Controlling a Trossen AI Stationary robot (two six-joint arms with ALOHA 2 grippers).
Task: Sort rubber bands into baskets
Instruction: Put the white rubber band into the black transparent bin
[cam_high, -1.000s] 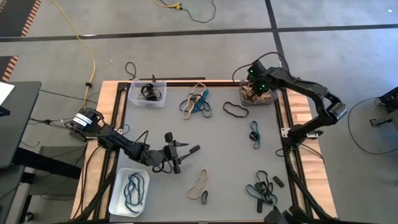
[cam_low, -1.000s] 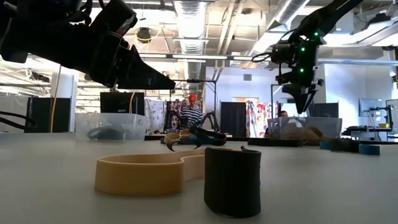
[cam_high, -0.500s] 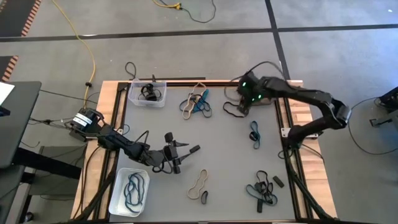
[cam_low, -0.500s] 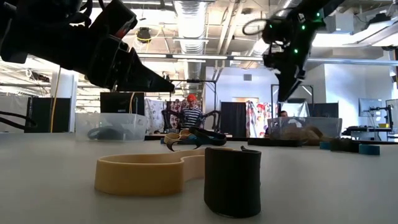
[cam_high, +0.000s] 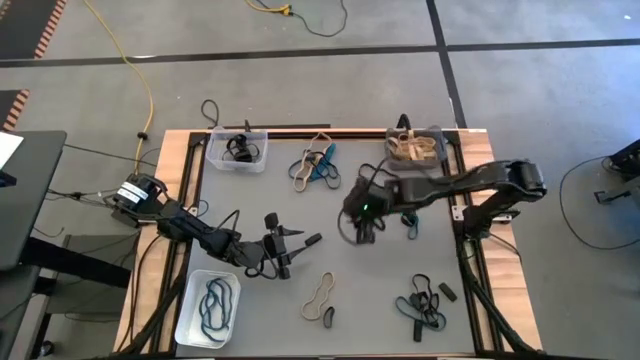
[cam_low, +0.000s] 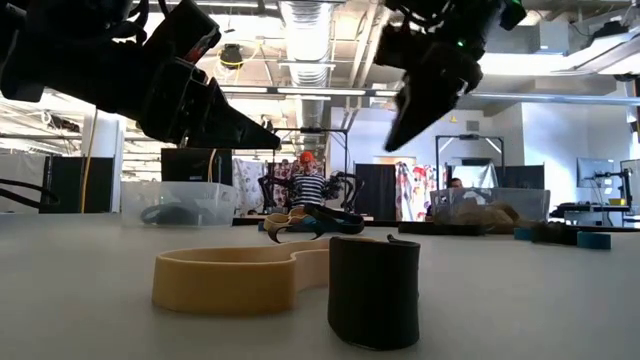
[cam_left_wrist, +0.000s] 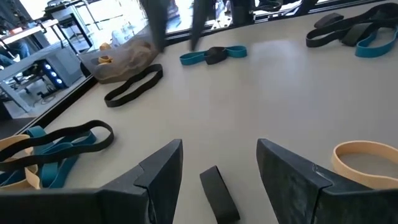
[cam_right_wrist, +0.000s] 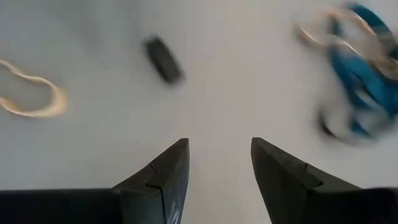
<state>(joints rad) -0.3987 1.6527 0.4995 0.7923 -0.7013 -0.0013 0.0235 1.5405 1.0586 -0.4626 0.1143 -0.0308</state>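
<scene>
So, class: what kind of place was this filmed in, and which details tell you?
Probably a robotics lab or workshop: exposed ceiling ducts, a table fitted with robot arms, a yellow cable trailing over the taped floor, and a person among equipment behind.

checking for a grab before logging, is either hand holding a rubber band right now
No. The left hand and the right hand are both open, with a black band on the table showing between the fingers of the left and only bare table between those of the right.

You have a yellow cable (cam_high: 148, 95) running over the floor beyond the table's (cam_high: 350, 255) far left corner, with another coil (cam_high: 300, 12) farther off. A person in a striped top (cam_low: 311, 184) stands in the room behind, among racks and ceiling ducts (cam_low: 305, 25).
</scene>
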